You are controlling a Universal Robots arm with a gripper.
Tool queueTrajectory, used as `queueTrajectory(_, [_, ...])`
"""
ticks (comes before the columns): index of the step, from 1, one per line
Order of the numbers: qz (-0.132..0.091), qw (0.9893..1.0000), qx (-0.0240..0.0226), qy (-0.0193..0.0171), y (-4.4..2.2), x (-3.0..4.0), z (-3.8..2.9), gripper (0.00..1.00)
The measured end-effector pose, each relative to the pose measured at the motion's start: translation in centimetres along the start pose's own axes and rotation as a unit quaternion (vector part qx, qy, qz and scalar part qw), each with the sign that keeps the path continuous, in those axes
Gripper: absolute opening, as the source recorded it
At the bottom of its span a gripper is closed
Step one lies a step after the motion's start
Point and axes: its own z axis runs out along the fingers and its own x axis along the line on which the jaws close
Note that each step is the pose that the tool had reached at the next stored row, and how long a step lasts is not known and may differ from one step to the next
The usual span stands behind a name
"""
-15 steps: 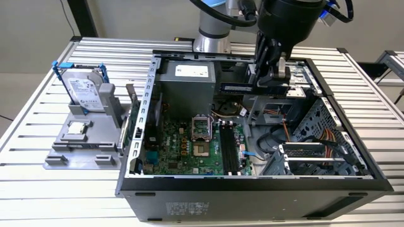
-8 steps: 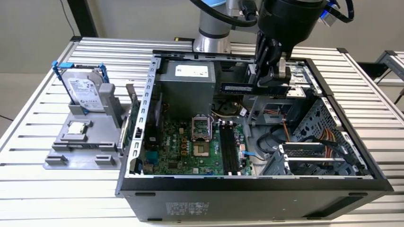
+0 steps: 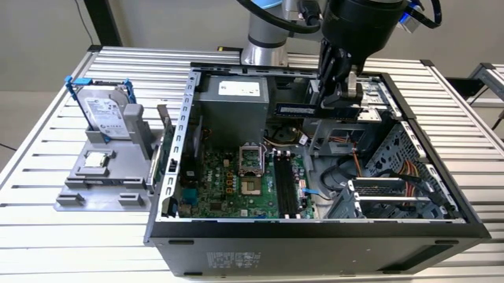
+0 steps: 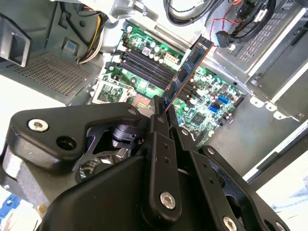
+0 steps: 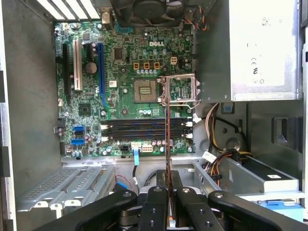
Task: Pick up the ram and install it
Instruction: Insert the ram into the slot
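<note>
Vertical arm [image 3: 358,23], downward hand [image 3: 342,105] pinched closed.

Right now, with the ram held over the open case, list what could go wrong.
1. The gripper clamps the ram near its middle, so it could tilt or slip when pressed.
2. In the first wrist view the ram appears to cross the black memory slots rather than line up with them. Lowered like that, it could jam.
3. The open CPU socket bracket lies beside those slots and could be struck.
</note>
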Motion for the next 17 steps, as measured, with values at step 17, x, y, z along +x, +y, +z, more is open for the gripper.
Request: queueTrajectory(17, [0.046, 0.9989, 0.0017, -0.0008, 0.0, 0.0, 0.0, 0.0])
